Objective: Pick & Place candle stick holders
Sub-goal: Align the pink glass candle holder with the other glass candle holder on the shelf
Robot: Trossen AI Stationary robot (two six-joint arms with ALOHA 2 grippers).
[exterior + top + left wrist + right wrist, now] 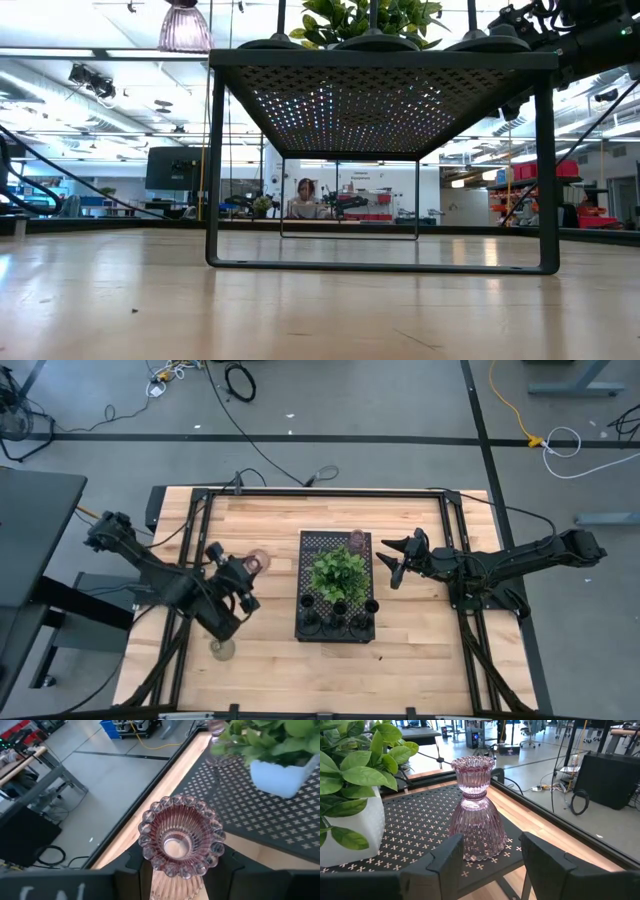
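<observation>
A plant sits mid-tray — one holder behind it, three holders in front.

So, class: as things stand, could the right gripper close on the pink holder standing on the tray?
Probably yes. The right gripper is open, the pink holder stands upright just ahead of it, and nothing lies between; the plant sits off to one side.

No legible text, label, brand, number or sign appears on anything on the tray in these views.
</observation>
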